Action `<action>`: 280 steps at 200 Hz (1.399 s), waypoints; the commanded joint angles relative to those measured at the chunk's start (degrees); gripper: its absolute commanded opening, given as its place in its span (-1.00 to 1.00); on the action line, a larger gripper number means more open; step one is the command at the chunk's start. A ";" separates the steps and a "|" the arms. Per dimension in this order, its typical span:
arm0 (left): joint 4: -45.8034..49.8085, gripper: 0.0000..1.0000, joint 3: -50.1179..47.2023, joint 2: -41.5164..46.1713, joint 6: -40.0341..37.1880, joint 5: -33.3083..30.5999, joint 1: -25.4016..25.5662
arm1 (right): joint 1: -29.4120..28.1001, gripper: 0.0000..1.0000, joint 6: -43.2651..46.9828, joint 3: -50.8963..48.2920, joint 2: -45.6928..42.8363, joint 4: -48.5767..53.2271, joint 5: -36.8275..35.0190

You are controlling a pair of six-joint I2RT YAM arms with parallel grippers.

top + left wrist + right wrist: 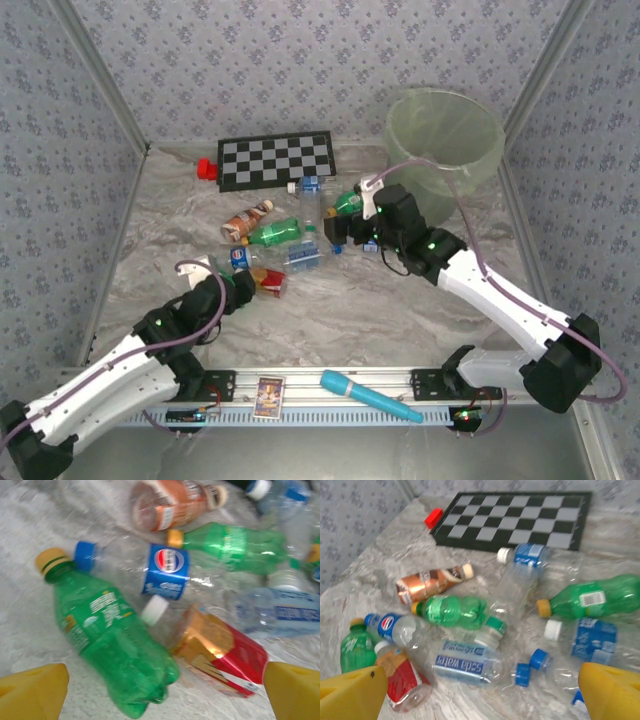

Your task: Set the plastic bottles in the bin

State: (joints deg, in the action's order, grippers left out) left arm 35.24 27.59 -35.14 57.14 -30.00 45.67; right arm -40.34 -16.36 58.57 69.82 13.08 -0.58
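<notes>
Your left gripper (165, 694) hangs wide open over the near end of the heap of plastic bottles (285, 235). Its yellow fingers (32, 692) are cut off at the bottom corners of the wrist view, with nothing clasped between them. Below it lies a green bottle (110, 640) with a yellow cap. Beside that bottle are a clear Pepsi-labelled bottle (165, 572) and a red-labelled bottle (222, 657), whose far end is smeared by blur. The brown bottle (175, 502) and the bottles at the top right run off the frame. Your right gripper (482, 692) is likewise spread open and empty above the far side of the heap. From overhead, its body covers some of the bottles beneath it. All the bottles you can see lie on the table, none in the bin (470, 170), which stands close by at the far right corner, its lined inside hazy. The checkerboard (278, 160) lies beyond the heap.
</notes>
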 commanded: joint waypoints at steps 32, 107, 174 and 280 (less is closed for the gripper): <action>3.34 0.97 3.74 -10.80 5.52 6.22 -7.92 | -3.20 0.99 4.39 -11.02 -0.95 -15.64 6.73; -2.48 0.69 5.88 -21.53 5.95 13.04 -13.32 | -4.05 0.99 5.38 -21.88 -4.77 -25.16 5.92; -6.51 0.47 5.46 -34.83 7.60 15.88 -14.61 | -3.87 0.99 4.25 -25.24 -7.28 -26.95 4.29; -1.34 -0.08 1.59 -17.31 3.94 14.35 -15.71 | -3.54 0.99 3.71 -27.28 -6.20 -30.48 4.33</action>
State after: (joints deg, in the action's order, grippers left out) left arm 30.81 29.93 -58.33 63.61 -14.61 30.30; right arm -44.14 -12.19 32.53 63.11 -14.85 4.71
